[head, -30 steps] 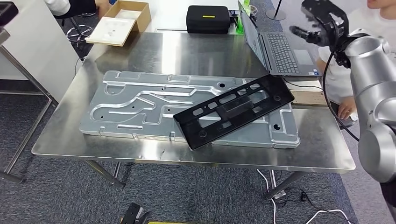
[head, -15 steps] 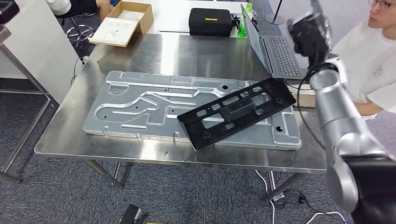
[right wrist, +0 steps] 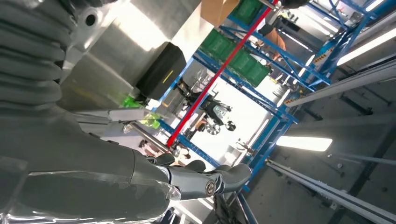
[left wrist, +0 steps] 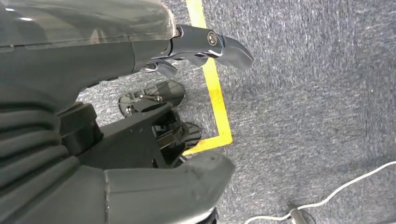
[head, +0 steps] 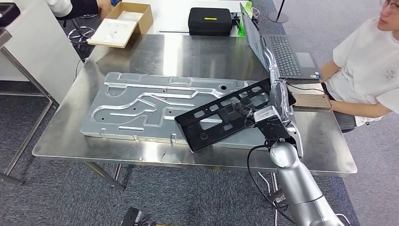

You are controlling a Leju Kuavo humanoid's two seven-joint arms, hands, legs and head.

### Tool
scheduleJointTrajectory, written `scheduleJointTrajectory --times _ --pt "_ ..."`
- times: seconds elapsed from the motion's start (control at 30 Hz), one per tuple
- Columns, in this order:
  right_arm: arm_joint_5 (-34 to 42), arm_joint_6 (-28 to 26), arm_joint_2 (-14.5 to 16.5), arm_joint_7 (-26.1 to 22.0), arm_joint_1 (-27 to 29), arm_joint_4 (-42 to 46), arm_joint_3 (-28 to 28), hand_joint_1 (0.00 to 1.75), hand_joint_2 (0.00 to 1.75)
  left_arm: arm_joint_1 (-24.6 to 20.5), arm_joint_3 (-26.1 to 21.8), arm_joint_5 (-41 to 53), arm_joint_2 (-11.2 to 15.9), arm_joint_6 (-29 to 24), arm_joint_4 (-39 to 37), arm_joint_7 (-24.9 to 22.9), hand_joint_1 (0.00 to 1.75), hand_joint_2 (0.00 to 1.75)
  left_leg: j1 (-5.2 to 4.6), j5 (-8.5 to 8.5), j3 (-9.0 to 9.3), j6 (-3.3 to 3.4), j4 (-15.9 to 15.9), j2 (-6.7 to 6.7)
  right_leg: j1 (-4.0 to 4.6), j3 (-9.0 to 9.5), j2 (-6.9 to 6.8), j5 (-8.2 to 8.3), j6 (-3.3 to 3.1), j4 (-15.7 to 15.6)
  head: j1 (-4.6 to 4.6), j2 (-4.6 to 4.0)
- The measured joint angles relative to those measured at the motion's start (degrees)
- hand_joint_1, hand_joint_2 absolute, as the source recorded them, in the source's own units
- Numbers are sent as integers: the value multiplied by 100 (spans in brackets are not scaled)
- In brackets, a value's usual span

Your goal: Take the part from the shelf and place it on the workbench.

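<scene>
The black slotted part (head: 221, 126) lies flat and askew on a large silver stamped plate (head: 136, 106) on the steel workbench (head: 197, 52). My right hand (head: 277, 94) is raised over the part's right end, its silver arm rising from below the bench's near edge. In the right wrist view this hand (right wrist: 140, 177) has its fingers (right wrist: 224, 177) stretched out and holds nothing; the view faces upward at blue racking. My left hand (left wrist: 140, 46) hangs over grey carpet, fingers apart and holding nothing.
A person in a white shirt (head: 367, 70) sits at the bench's right side by an open laptop (head: 287, 54). A black case (head: 210, 19) and a cardboard box (head: 122, 21) stand at the far edge. Yellow floor tape (left wrist: 212, 88) crosses the carpet.
My right arm has swung in from beside the laptop to the bench's near right, with the hand over the part's right end. The black part has not moved.
</scene>
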State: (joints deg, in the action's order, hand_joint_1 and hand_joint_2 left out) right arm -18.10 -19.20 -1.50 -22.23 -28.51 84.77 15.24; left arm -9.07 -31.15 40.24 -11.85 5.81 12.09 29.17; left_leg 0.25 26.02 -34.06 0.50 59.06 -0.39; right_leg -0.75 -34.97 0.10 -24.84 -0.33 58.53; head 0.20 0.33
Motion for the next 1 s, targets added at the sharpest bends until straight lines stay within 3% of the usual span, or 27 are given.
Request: scheduleJointTrajectory --times 0.03,0.1,0.17,0.2,0.23,0.3,0.37,0.47,0.53,0.63,0.67,0.7,0.73,0.77,0.83,0.9,0.97,1.0 --pt "-19 -17 13 -14 33 66 13 0 175 0 -1 0 1 -2 0 1 0 175 2 116 -66 -27 158 3 -17 9 -4 15 -35 -23 -1 0" --pt "-142 -108 53 -96 150 204 67 0 175 6 -3 -1 1 -6 0 1 0 175 21 484 -346 -68 794 5 -13 11 -15 18 -77 -32 -1 0" --pt "-364 -265 105 -202 377 366 183 0 87 29 -9 -5 1 -5 0 1 0 175 36 718 -612 -96 1401 5 -2 7 -22 11 -89 -22 -1 0" --pt "-471 -346 134 -233 502 450 260 0 44 43 -15 -9 1 -5 0 0 0 175 41 686 -627 -104 1454 5 -1 5 -23 7 -88 -12 -2 0" --pt "-566 -421 162 -250 618 536 347 0 0 53 -24 -14 2 -5 0 -1 0 175 44 554 -536 -104 1289 6 -3 4 -19 0 -83 1 -2 0" --pt "-727 -548 200 -267 776 705 511 0 0 56 -38 -18 5 -7 0 -3 0 87 46 219 -163 -84 562 6 0 0 -9 -19 -57 36 -3 0" --pt "-948 -665 214 -293 842 858 644 0 0 50 -43 -4 7 -7 0 -9 0 0 32 68 91 -33 50 3 17 -11 1 -32 -4 65 -1 0" --pt "-1442 -837 214 -288 859 1055 800 0 0 56 -44 26 6 -7 0 -34 0 0 17 36 118 72 -51 -6 15 -14 -5 -20 96 58 0 0" --pt "-1692 -933 205 -245 849 1161 869 0 0 51 -44 44 3 -7 0 -43 0 0 30 -13 132 155 -104 -22 0 -80 -13 -154 152 224 1 0" --pt "-1868 -1011 185 -180 823 1241 930 0 0 44 -44 52 1 -7 0 -45 0 0 28 -44 118 212 -123 -67 -9 -505 -10 -684 196 1177 2 0" --pt "-1906 -1020 175 -168 819 1249 953 0 0 49 -44 51 1 -7 0 -45 0 0 25 -45 109 213 -117 -95 -9 -639 -10 -785 202 1469 2 0" --pt "-1941 -1026 165 -158 815 1252 976 0 0 54 -44 51 1 -7 0 -45 0 0 22 -46 102 214 -108 -133 -8 -682 -9 -774 199 1574 2 0" --pt "-1976 -1028 158 -149 806 1255 999 0 0 57 -44 50 1 -6 0 -45 0 0 20 -46 97 212 -98 -178 -8 -619 0 -662 187 1472 2 0" --pt "-2006 -1030 155 -136 786 1262 1020 0 0 57 -44 49 1 -5 0 -45 0 0 19 -45 96 208 -87 -229 -6 -459 38 -476 165 1174 2 0" --pt "-2071 -1031 152 -104 721 1285 1060 0 0 51 -44 39 -3 -1 0 -44 0 0 15 -44 84 186 -67 -319 -6 -74 270 -182 102 424 1 0" --pt "-2120 -1033 149 -71 654 1303 1098 0 0 43 -45 23 -7 6 0 -39 0 0 27 -57 46 125 -60 -409 6 98 416 -118 67 59 1 0" --pt "-2146 -1033 149 -41 604 1310 1137 0 0 46 -46 16 -4 11 0 -37 0 0 42 -81 15 48 -78 -502 8 122 318 -107 41 4 3 0" --pt "-2156 -1032 150 -27 579 1312 1161 0 0 53 -46 16 -2 13 0 -37 0 0 38 -69 4 19 -62 -467 -3 145 257 -92 14 -35 1 0"
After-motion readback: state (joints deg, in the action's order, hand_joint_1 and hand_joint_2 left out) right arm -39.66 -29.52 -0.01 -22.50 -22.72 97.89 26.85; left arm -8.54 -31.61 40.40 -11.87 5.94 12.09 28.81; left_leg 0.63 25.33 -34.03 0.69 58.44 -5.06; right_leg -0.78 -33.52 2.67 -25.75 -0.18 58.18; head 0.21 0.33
